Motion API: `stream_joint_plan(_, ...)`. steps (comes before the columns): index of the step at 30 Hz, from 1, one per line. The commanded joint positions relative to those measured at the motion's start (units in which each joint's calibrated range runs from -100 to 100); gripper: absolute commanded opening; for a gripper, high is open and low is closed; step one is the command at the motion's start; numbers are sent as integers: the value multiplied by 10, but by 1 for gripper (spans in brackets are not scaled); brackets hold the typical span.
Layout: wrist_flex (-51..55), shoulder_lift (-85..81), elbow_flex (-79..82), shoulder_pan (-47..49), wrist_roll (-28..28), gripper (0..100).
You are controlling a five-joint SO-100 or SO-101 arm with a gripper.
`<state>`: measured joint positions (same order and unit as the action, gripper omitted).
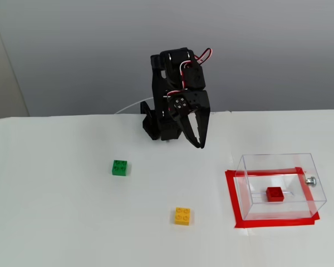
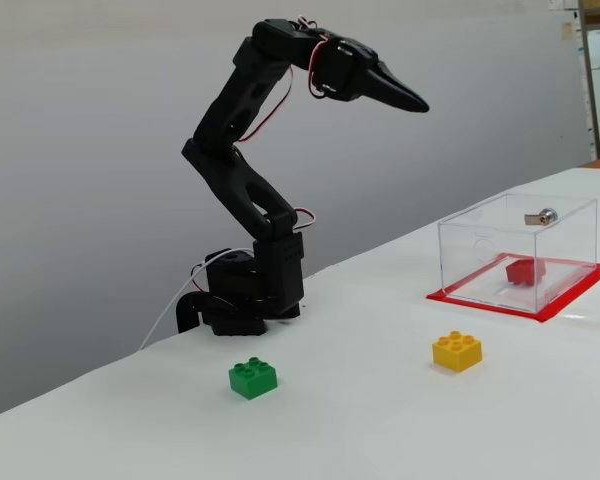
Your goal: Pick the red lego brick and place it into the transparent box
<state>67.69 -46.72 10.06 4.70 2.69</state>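
Claw (image 1: 196, 140) black, two-fingered, raised high over the white table (image 1: 55, 222), jaws shut, empty; seen from the side as one dark pointed wedge (image 2: 412, 103). Left of claw and lower in a fixed view: small green studded plastic brick (image 1: 119, 167). Below claw, nearer the camera: small yellow studded plastic brick (image 1: 182, 216). Well right of claw: clear rectangular plastic box (image 1: 279, 162) on a red tape rectangle (image 1: 234, 203), holding the small red studded plastic brick (image 1: 275, 194) on its floor.
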Motion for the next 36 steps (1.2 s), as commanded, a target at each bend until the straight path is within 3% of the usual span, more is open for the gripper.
stream_joint_plan(1,-6,-67,71,-33,-17,1)
stream_joint_plan(14,-51,-331,385,-73,-40,1)
stream_joint_plan(36,-147,-530,756,-98,-35,1)
